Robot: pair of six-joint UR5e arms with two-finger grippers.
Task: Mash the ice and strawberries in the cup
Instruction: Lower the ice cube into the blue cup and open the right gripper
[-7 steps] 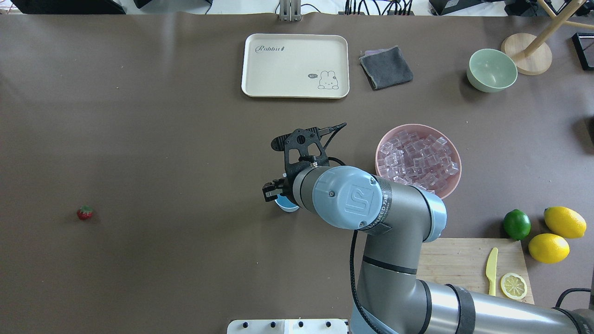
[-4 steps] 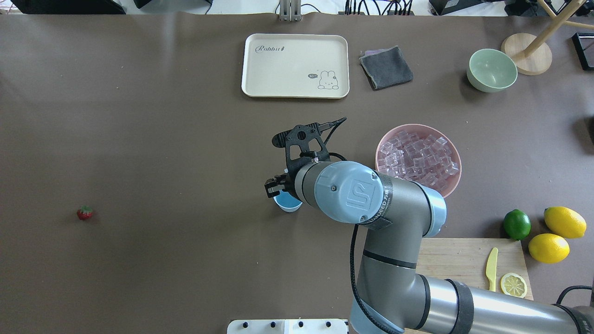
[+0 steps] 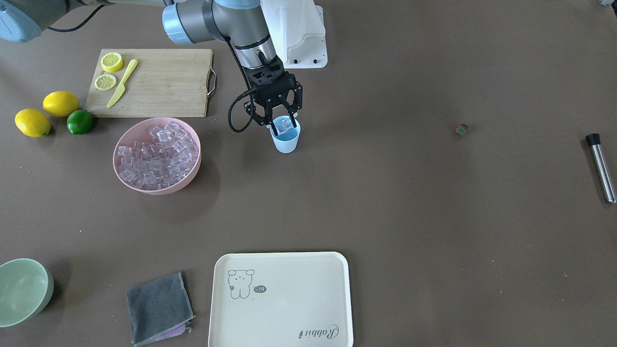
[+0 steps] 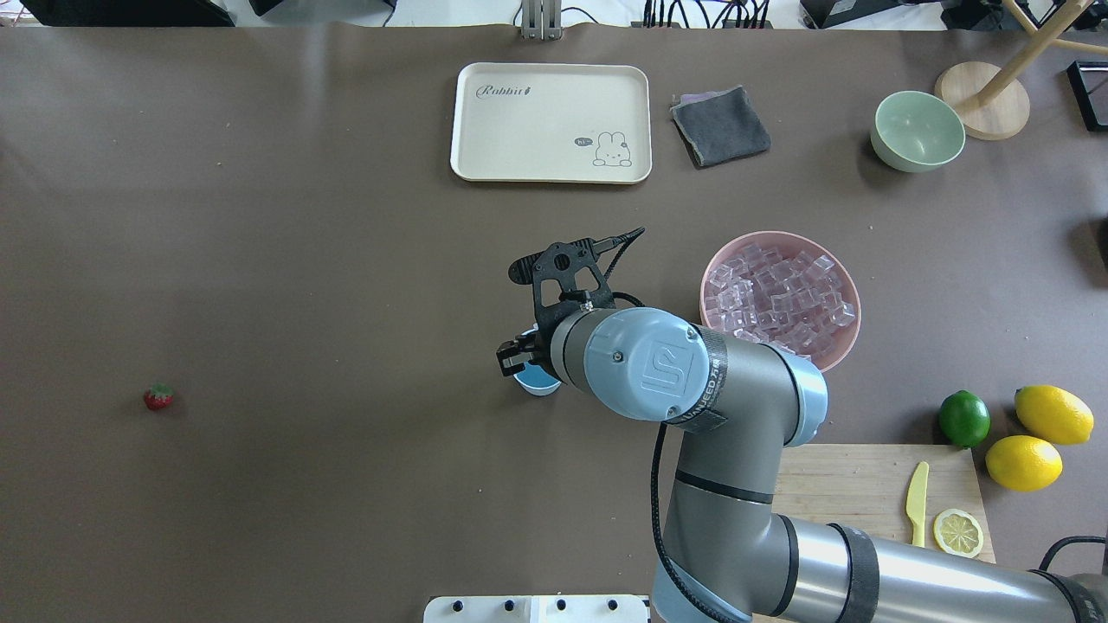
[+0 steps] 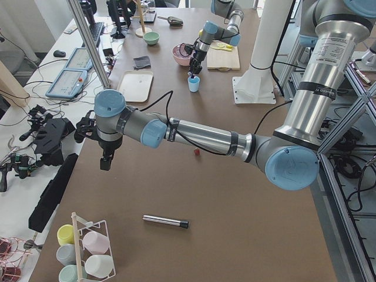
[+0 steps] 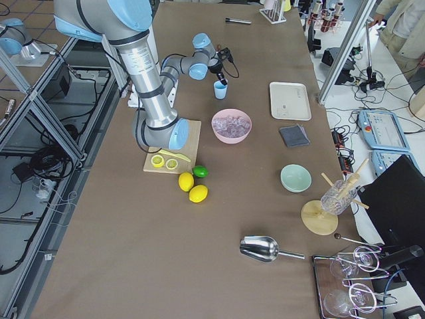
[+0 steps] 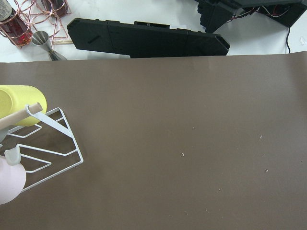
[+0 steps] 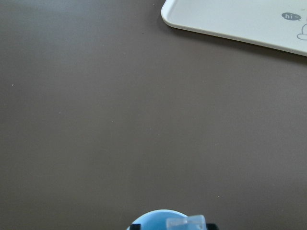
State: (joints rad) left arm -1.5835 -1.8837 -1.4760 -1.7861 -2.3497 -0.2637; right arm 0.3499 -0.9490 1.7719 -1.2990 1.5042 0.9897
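The light blue cup (image 3: 286, 140) stands mid-table; the overhead view shows it (image 4: 538, 383) partly under my right wrist. My right gripper (image 3: 283, 121) hangs straight over its mouth, shut on one clear ice cube (image 3: 284, 126). That cube (image 8: 187, 222) shows above the cup's rim (image 8: 156, 219) in the right wrist view. More ice (image 4: 779, 294) fills the pink bowl (image 4: 704, 298). The strawberry (image 4: 158, 396) lies alone far to the left. My left gripper (image 5: 104, 164) hangs over the table's far left end; I cannot tell whether it is open.
A metal muddler (image 3: 601, 166) lies near the left end. A cream tray (image 4: 550, 121), a grey cloth (image 4: 720, 126) and a green bowl (image 4: 917, 130) sit at the back. A cutting board (image 4: 866, 493), lime (image 4: 964, 418) and lemons (image 4: 1039, 437) are at the right. A cup rack (image 7: 29, 139) is below my left wrist.
My right gripper stayed over the cup and came down slightly. Nothing else moved.
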